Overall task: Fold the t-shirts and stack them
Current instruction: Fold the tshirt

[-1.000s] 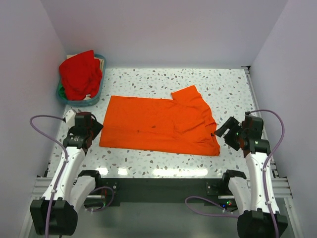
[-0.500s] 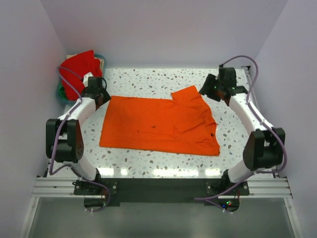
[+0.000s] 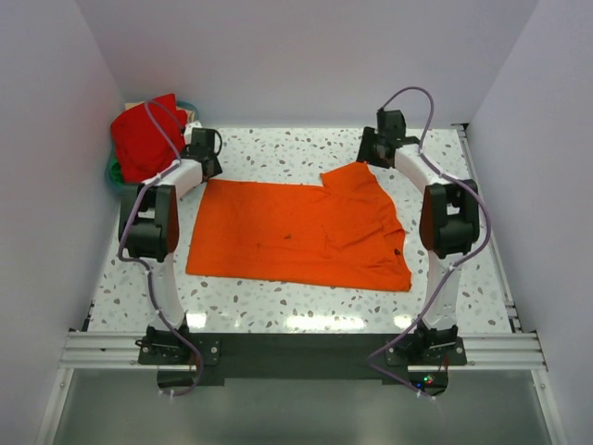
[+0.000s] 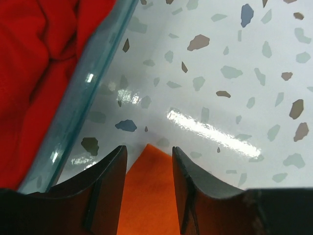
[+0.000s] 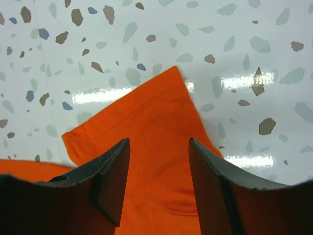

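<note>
An orange t-shirt [image 3: 296, 232] lies flat across the middle of the speckled table, one sleeve sticking up at the far right. My left gripper [image 3: 207, 151] is open at the shirt's far left corner; in the left wrist view that corner [image 4: 149, 196] lies between the fingers [image 4: 105, 191]. My right gripper [image 3: 375, 148] is open over the sleeve at the far right; in the right wrist view the sleeve [image 5: 156, 147] lies between and below the fingers [image 5: 110, 181]. More shirts, red on top [image 3: 148, 139], are heaped in a teal basket [image 3: 176, 185] at the far left.
The basket's rim [image 4: 93, 83] runs just left of my left gripper, with red cloth [image 4: 34, 63] inside. White walls close in the table on the left, back and right. The table [image 3: 278, 306] is bare in front of the shirt.
Both arms have swung from near the shirt's front sides out to its far corners. The shirt has not moved.
</note>
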You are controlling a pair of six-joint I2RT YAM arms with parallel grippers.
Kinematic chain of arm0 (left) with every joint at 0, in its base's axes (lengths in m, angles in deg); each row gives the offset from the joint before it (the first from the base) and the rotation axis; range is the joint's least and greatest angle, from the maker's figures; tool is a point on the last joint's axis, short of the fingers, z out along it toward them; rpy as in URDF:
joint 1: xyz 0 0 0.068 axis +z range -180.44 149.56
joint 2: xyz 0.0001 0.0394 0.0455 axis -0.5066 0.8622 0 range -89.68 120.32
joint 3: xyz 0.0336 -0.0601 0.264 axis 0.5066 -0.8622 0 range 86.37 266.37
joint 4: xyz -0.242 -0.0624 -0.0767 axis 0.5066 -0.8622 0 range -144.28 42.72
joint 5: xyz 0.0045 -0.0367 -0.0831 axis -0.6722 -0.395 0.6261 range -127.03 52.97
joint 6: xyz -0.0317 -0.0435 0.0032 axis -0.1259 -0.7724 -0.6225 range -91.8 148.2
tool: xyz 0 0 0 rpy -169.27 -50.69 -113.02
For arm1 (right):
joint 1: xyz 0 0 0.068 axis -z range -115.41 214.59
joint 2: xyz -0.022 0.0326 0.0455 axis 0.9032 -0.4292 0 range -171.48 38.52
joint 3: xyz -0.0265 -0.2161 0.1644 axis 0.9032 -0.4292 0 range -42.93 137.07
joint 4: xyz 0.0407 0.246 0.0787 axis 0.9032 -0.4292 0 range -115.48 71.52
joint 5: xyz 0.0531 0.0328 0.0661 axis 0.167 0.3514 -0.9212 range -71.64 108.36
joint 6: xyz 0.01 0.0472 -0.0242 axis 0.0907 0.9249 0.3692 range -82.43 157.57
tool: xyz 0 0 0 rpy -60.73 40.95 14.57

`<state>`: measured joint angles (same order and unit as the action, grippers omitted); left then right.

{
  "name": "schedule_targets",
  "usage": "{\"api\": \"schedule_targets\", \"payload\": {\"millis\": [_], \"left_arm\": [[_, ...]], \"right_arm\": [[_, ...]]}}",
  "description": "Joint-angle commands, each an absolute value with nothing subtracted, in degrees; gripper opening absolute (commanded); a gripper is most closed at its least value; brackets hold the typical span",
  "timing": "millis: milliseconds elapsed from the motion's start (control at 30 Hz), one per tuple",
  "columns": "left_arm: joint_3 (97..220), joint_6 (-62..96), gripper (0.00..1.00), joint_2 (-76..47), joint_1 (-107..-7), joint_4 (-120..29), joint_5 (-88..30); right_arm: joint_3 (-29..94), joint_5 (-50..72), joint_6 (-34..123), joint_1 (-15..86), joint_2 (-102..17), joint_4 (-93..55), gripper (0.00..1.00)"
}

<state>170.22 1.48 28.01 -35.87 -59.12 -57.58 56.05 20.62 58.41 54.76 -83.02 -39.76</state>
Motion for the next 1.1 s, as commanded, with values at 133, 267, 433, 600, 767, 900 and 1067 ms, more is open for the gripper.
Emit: {"api": "schedule_targets", "payload": {"millis": [133,267,433,600,767,900,1067], "left_arm": [[174.7,3.2,0.46,32.9,-36.9,-56.8,-60.5],[174.5,3.0,0.43,34.0,-37.0,-56.6,-60.5],[173.7,2.4,0.33,34.1,-37.0,-56.4,-60.7],[173.4,2.2,0.23,34.0,-37.0,-56.3,-60.3],[173.3,2.1,0.11,34.1,-37.1,-56.5,-60.1],[173.3,2.1,0.07,34.2,-37.1,-56.5,-59.9],[173.1,2.2,0.0,34.0,-37.0,-56.5,-60.0]], "right_arm": [[61.2,23.9,53.5,54.7,-85.8,-36.7,0.55],[62.8,24.1,52.7,54.6,-88.1,-36.8,0.55],[65.3,24.8,51.3,54.5,-90.7,-38.9,0.55],[69.2,24.3,50.1,54.3,-94.3,-42.0,0.57],[72.6,24.4,50.1,53.8,-97.2,-44.5,0.57],[73.2,25.5,50.1,52.9,-98.6,-45.6,0.56],[73.6,25.7,50.6,52.7,-99.9,-46.3,0.53]]}}
